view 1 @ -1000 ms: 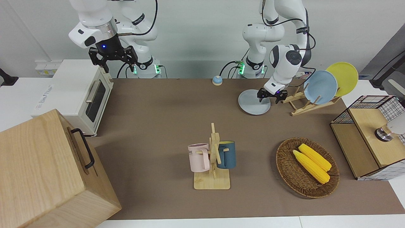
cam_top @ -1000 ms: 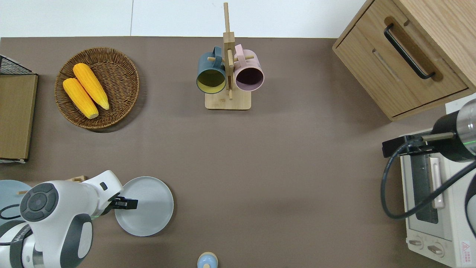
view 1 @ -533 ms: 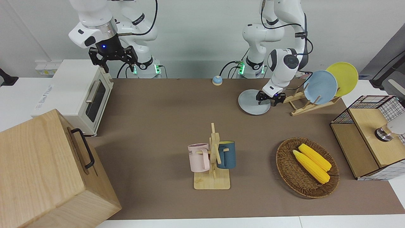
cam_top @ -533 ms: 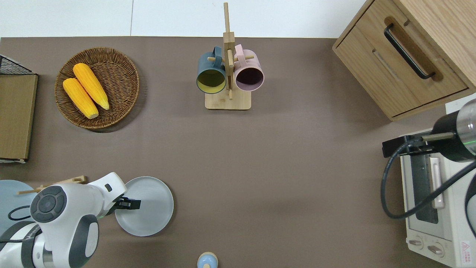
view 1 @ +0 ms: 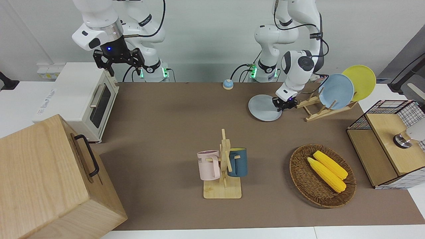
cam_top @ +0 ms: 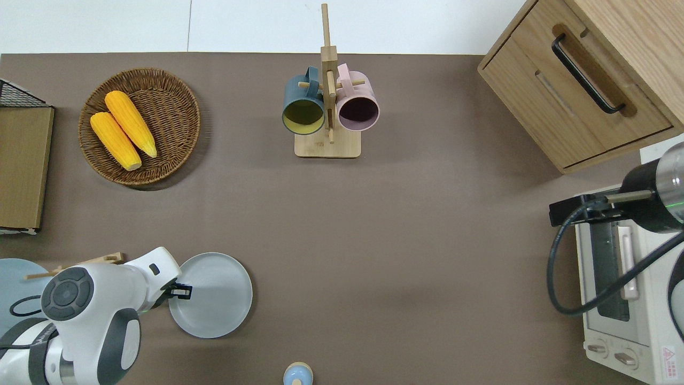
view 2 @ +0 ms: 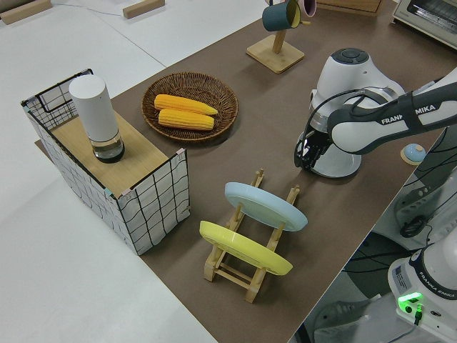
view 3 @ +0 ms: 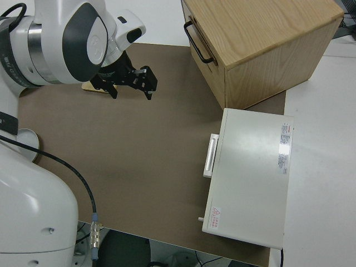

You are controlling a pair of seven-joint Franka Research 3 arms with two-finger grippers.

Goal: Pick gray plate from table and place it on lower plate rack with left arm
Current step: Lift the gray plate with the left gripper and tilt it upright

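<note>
The left hand (view 1: 283, 104) is down at the edge of the gray plate (view 1: 264, 108), its fingers drawn in close over the rim on the rack's side, pinching it. The plate lies on the tabletop (view 1: 172, 126), just beside the wooden rack (view 1: 323, 111), which carries a blue plate (view 1: 336, 91) and a yellow plate (view 1: 362, 79) leaning on its pegs. The right arm is parked, its hand (view 1: 119, 61) spread open.
</note>
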